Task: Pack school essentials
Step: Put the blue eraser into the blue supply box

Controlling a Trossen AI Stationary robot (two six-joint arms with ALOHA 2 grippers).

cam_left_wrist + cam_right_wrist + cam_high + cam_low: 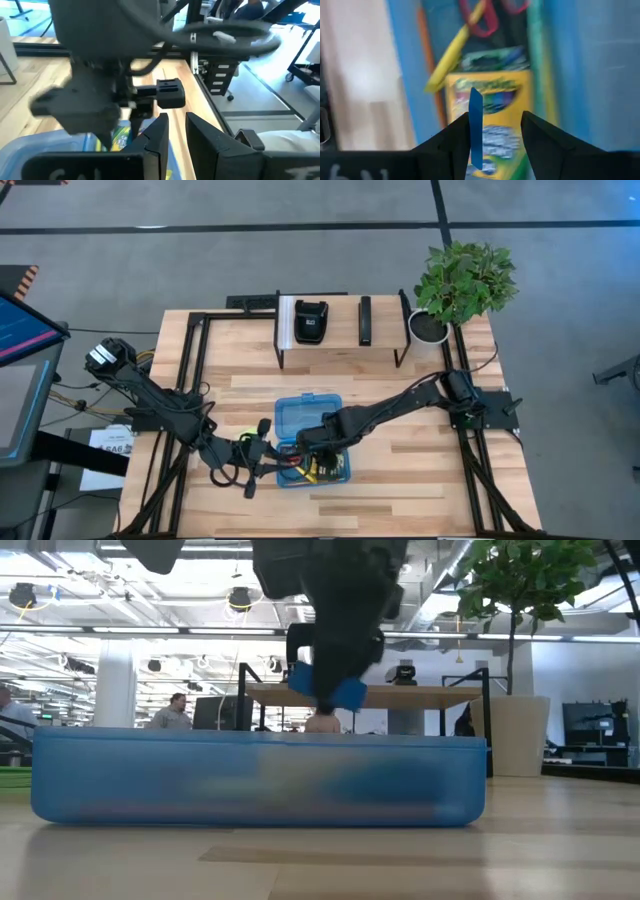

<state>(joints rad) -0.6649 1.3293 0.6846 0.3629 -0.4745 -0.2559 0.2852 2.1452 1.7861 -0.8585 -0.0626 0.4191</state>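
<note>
An open blue plastic box (pixel 310 412) lies at the table's middle, seen as a blue wall (pixel 260 780) in the low view. Inside lie a yellow-green crayon box (pixel 492 112), a yellow pencil (pixel 449 55) and red-handled scissors (pixel 485 24). My right gripper (pixel 495 127) hangs open over the box, pointing down, with a thin blue eraser (pixel 476 125) at one finger. My left gripper (pixel 176 134) hovers well above the box's left edge (pixel 278 452), fingers a little apart. A lime-green sticky-note pad (pixel 243 434) lies on the table under the left arm. My right gripper has the blue eraser's flat side (pixel 473 142) against the inner face of one finger; the other finger (pixel 545 140) stands apart from it. The fingers point down from above. The eraser stands on edge, clear above the crayon box. My left gripper is well above the box's wall; it does not touch it.
A black metal rack at the far side carries a black boxy device (pixel 311 322) and a slim dark bar (pixel 365 320). A potted plant (pixel 462 278) stands at the far right corner. Black frame rails (pixel 190 370) run along both table sides. People (pixel 178 710) show in the room beyond.
</note>
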